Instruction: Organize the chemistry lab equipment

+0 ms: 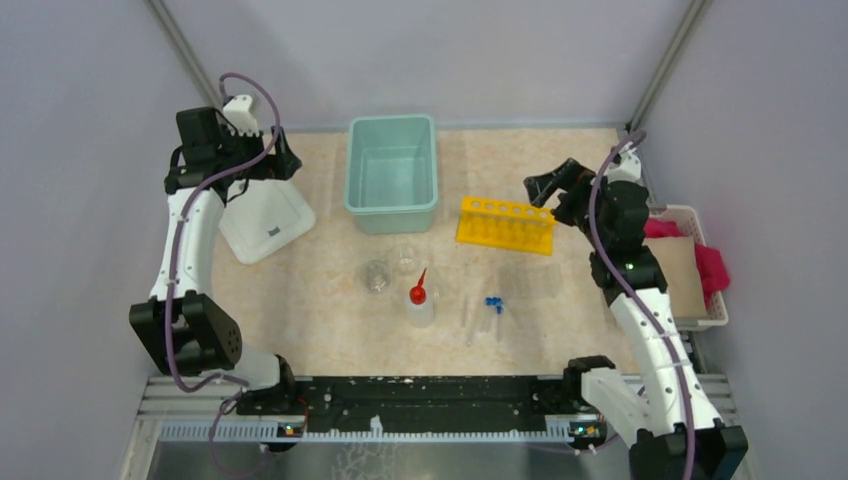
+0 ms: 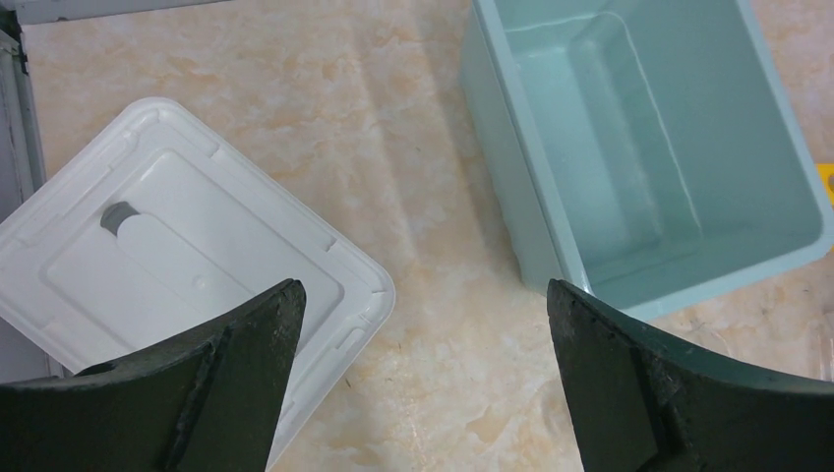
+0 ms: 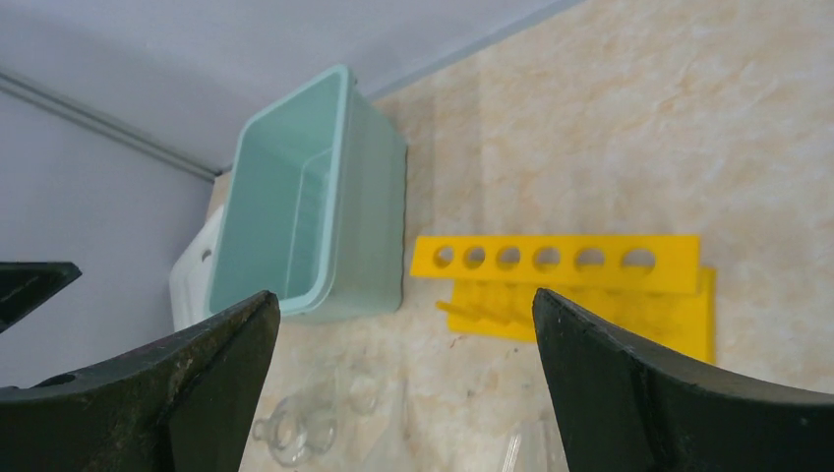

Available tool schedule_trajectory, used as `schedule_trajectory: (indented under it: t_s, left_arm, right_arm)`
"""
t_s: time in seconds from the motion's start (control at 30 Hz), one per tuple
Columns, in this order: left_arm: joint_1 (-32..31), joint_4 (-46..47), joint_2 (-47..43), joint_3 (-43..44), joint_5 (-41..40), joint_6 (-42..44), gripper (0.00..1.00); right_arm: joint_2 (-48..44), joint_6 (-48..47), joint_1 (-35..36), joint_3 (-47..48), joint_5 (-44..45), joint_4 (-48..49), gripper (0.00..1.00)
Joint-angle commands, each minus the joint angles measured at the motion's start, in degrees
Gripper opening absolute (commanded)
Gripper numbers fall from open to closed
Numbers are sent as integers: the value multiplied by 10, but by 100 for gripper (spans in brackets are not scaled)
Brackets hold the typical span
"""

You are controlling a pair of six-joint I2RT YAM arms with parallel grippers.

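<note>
1. Well, both claws stand wide apart and hold nothing. The left claw (image 2: pixel 423 287) hangs over the table (image 2: pixel 413 157) between the green tub (image 2: pixel 639 147) and the white lid (image 2: pixel 197 256) to the tub's left. The right claw (image 3: pixel 404 297) hangs over the yellow rack (image 3: pixel 561 258), just right of the tub.
2. We judge that the first pickup is at hand, since nothing sits in the tub or the rack.
3. We would lower the right claw onto one of the tubes (image 1: pixel 494 303), which lie in front of the tub and to its right. We would set the jaws across its length near the blue cap, because a round, clear tube lying flat may roll.
4. We would steer wide of the bottle (image 1: pixel 421 303) standing in front of the tub.
5. Counted, big to small: one tub, one lid, one rack with six holes, one bottle, two cups (image 1: pixel 377 275) in front of the tub, and several tubes, too faint for us to number.
</note>
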Motion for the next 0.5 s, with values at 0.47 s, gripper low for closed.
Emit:
schedule_trajectory:
  t_s: [0.47]
  left_arm:
    - [5, -118, 23, 55, 12, 10, 99]
  right_arm:
    - [231, 90, 329, 148, 256, -291, 92]
